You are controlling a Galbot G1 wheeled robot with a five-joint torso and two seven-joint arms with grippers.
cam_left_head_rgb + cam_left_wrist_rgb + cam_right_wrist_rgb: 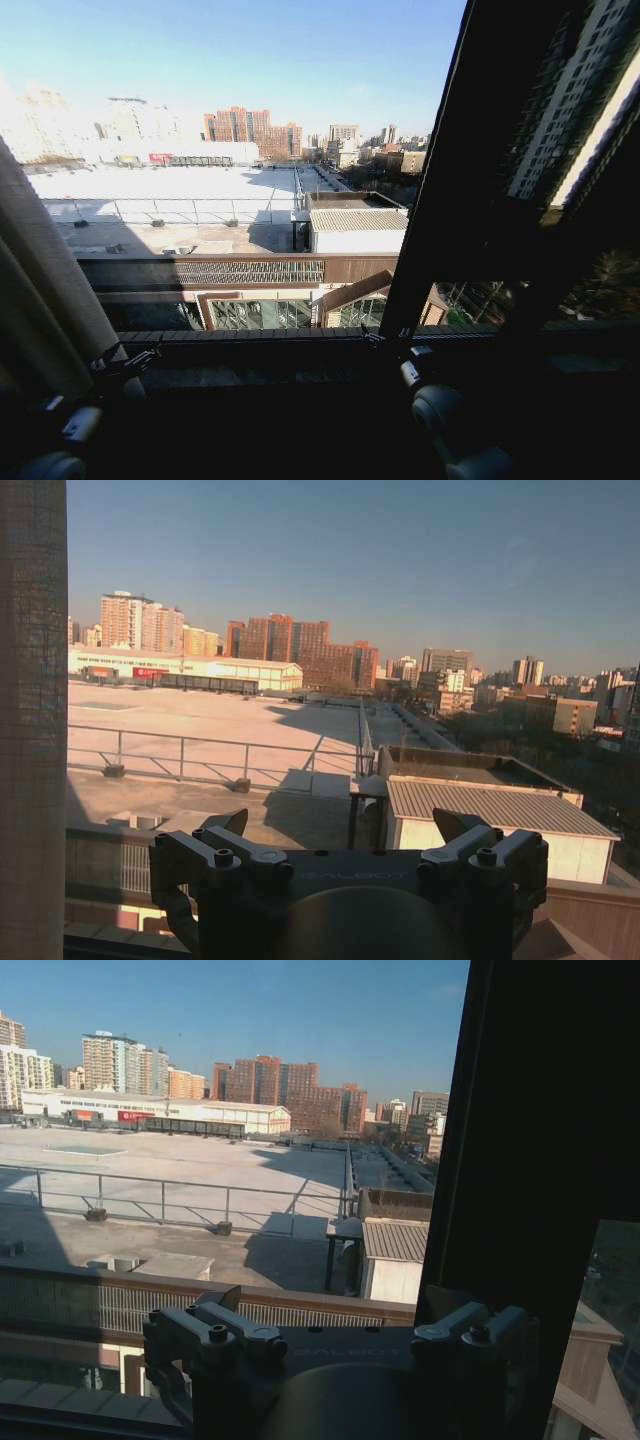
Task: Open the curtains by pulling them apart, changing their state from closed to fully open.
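**A:** Curtains first, from the head view. Where do they sit?

**B:** One curtain panel (45,290) is bunched at the robot's far left, hanging down past the window sill (260,338). On the right stands a dark window frame bar (440,190); I see no fabric there, though that side is deep in shadow, so a second panel may be hidden. The glass between looks uncovered. The left gripper (125,362) sits low, just beside the gathered fabric, and the right gripper (415,365) sits low near the foot of the frame bar.

**A:** And the left wrist view?

**B:** The left gripper (340,855) has its jaws spread wide with nothing between them. The curtain panel (32,720) stands as a tall strip at the picture's edge, apart from the fingers.

**A:** Right wrist view?

**B:** The right gripper (340,1335) also has its jaws wide and empty, the frame bar (530,1160) close beside it.

**A:** So how to finish well?

**B:** I judge the opening nearly or fully done. If the left panel needs more travel, close on a thick fold of pleats rather than a single layer, and pull sideways along the rail, not downward. Keep the right jaws off the frame bar.
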